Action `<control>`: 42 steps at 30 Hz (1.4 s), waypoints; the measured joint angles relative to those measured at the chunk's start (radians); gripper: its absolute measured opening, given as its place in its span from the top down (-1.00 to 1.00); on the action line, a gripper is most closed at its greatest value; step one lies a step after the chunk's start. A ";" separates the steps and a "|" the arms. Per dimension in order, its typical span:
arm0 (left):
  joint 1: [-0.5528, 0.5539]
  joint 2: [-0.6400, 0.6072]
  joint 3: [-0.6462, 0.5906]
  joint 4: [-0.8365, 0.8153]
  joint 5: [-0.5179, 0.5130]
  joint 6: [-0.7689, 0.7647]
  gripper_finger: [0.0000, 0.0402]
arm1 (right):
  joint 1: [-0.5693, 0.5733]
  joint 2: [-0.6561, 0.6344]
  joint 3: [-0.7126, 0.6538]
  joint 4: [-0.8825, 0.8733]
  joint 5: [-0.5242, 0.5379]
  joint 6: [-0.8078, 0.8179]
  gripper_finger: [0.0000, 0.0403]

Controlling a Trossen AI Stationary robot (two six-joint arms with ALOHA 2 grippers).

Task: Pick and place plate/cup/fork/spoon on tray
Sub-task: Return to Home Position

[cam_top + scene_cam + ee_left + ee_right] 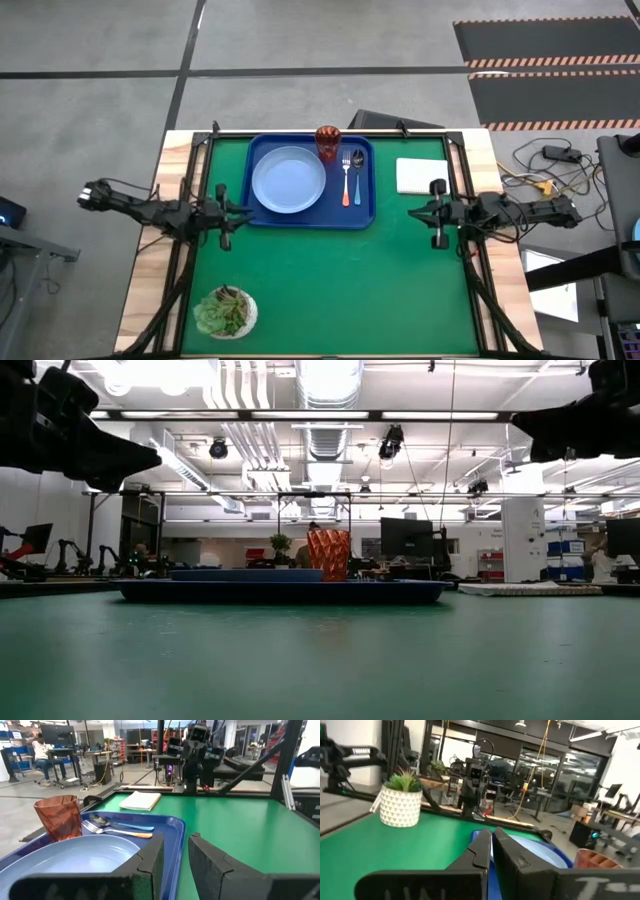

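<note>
My left claw (176, 838) hangs just off the tray's (310, 220) left edge, above the worktop (330, 285). Its fingers stand a narrow slot apart with nothing between them. My right claw (491, 833) hovers well off the tray's right edge, near the white pad (421, 175). Its fingers are pressed together and it too is empty. Both claws face the tray from opposite sides and touch nothing, which I take for the drawn-back resting pose: I see nothing left to carry.

All four pieces sit on the tray, laid like a place setting. The plate (288, 180) lies flat and fills the tray's left half, the only stretch wide enough for it. The fork (346, 184) and the spoon (357, 172) lie side by side in the strip to the plate's right, the fork nearer the plate. Their heads point toward the tray's back rim and their handles run parallel. The cup (328, 143) stands upright at the back rim, in the gap between the plate and the cutlery heads.

The succulent pot (226, 312) stands well apart from the tray's front left corner.

As for writing, a dark bar (362, 751) in my right wrist view carries white capitals I read as "TROSSEN", though I am not certain of it. I see no labels on the tableware.
</note>
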 joint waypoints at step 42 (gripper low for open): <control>0.000 0.230 -0.002 0.001 0.000 0.001 0.65 | 0.000 0.072 0.012 -0.108 0.035 0.195 0.96</control>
